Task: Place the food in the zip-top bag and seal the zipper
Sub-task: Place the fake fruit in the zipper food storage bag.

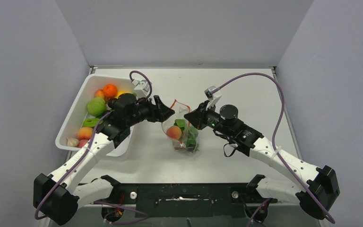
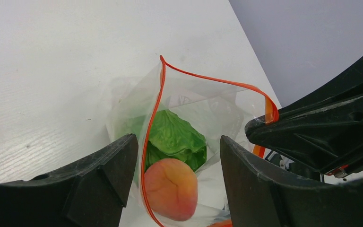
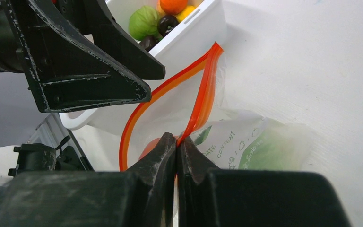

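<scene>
Grey walls [image 1: 23,71] close in a white table [image 1: 246,94]. From above, a white bin [image 1: 73,113] sits at the far left of the table with loose food [image 1: 97,106] in it, an orange [image 1: 109,90] among it. The clear bag [image 1: 185,137] stands in the middle of the table, between the two arms, with a peach [image 1: 174,132] and green lettuce [image 1: 192,135] inside. Its red-orange zipper [image 1: 179,104] loops up at the far side. The left gripper [image 1: 166,112] is just left of the bag's mouth, and the right gripper [image 1: 190,117] touches the mouth from the right.

In the left wrist view, the left gripper [image 2: 178,142] is spread wide and holds nothing. The bag [image 2: 123,104] shows between its fingers [image 2: 104,179], mouth gaping, with the zipper [image 2: 208,80] running around the opening. The lettuce [image 2: 175,137] lies deep inside and the peach [image 2: 170,189] nearer the camera. The right gripper [image 2: 321,127] meets the zipper's right corner.

In the right wrist view, the right gripper [image 3: 177,142] is pinched tight on the zipper [image 3: 203,90], which fans upward from its tips. The bag [image 3: 250,142] lies to the right. The left gripper [image 3: 90,71] hangs at upper left, jaws apart. Beyond it the bin [image 3: 189,33] holds the orange [image 3: 172,4] and a dark plum [image 3: 168,23].
</scene>
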`<state>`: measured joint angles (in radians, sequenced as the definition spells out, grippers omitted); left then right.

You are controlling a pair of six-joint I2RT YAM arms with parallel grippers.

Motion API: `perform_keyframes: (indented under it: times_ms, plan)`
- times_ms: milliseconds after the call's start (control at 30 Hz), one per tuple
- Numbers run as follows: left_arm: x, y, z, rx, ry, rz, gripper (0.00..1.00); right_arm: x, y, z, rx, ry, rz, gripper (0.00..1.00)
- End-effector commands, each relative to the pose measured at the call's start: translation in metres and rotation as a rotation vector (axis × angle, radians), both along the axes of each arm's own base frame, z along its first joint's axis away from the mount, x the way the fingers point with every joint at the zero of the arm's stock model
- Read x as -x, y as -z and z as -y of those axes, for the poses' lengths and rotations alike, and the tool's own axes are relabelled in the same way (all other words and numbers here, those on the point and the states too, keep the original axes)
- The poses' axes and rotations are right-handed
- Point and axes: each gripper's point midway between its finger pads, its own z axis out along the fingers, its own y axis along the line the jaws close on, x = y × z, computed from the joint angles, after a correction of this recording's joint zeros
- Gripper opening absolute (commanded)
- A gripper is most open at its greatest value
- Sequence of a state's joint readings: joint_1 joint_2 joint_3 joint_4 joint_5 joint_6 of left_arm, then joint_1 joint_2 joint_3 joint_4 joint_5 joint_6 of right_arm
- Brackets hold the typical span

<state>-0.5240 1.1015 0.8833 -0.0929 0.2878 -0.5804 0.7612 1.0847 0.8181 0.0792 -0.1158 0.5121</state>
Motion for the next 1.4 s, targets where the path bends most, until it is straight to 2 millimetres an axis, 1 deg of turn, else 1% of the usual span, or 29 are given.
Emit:
perform_keyframes:
  times_ms: [0,200,267,367,500,567,633,733,767,800,833,967,1033,1100,1200,1267,1367]
  plan:
    - [0.001,-0.05,0.002,0.064,0.006,0.12,0.63,0.0,-0.047,0.0,-0.092,0.006,0.113,0.0]
    - [0.0,-0.048,-0.009,0.029,-0.04,0.117,0.63,0.002,-0.047,0.002,-0.092,0.005,0.113,0.0]
    - [-0.002,-0.049,-0.015,0.005,-0.074,0.12,0.63,0.004,-0.047,0.003,-0.093,0.003,0.114,0.0]
    - [-0.01,-0.05,-0.032,-0.047,-0.167,0.127,0.63,0.005,-0.048,0.005,-0.098,0.006,0.121,0.0]
    - [-0.02,-0.053,-0.06,-0.13,-0.294,0.137,0.63,0.006,-0.044,0.007,-0.092,0.009,0.124,0.0]
    - [-0.025,-0.053,-0.077,-0.188,-0.365,0.131,0.63,0.007,-0.042,0.009,-0.09,0.01,0.121,0.0]
    - [-0.03,-0.053,-0.098,-0.25,-0.446,0.127,0.63,0.009,-0.042,0.011,-0.094,0.011,0.125,0.0]
    - [-0.037,-0.047,-0.136,-0.33,-0.573,0.111,0.63,0.011,-0.043,0.011,-0.104,0.006,0.129,0.0]
    - [-0.04,-0.044,-0.151,-0.347,-0.62,0.1,0.63,0.012,-0.044,0.011,-0.11,0.003,0.129,0.0]
    - [-0.044,-0.04,-0.17,-0.362,-0.674,0.085,0.63,0.013,-0.044,0.009,-0.112,-0.008,0.129,0.0]
    - [-0.046,-0.037,-0.182,-0.371,-0.708,0.075,0.63,0.014,-0.045,0.008,-0.11,-0.017,0.129,0.0]
    - [-0.054,-0.017,-0.228,-0.4,-0.829,0.025,0.62,0.015,-0.048,0.006,-0.091,-0.035,0.135,0.0]
    - [-0.056,-0.002,-0.25,-0.406,-0.885,-0.013,0.59,0.015,-0.051,0.006,-0.095,-0.037,0.142,0.0]
    - [-0.059,0.012,-0.265,-0.389,-0.916,-0.045,0.56,0.016,-0.054,0.007,-0.099,-0.037,0.147,0.0]
    - [-0.065,0.031,-0.282,-0.346,-0.935,-0.09,0.54,0.017,-0.056,0.007,-0.105,-0.038,0.14,0.0]
    - [-0.072,0.045,-0.291,-0.339,-0.94,-0.119,0.5,0.018,-0.056,0.007,-0.11,-0.037,0.136,0.0]
    - [-0.083,0.063,-0.301,-0.326,-0.935,-0.156,0.5,0.017,-0.056,0.008,-0.112,-0.025,0.128,0.0]
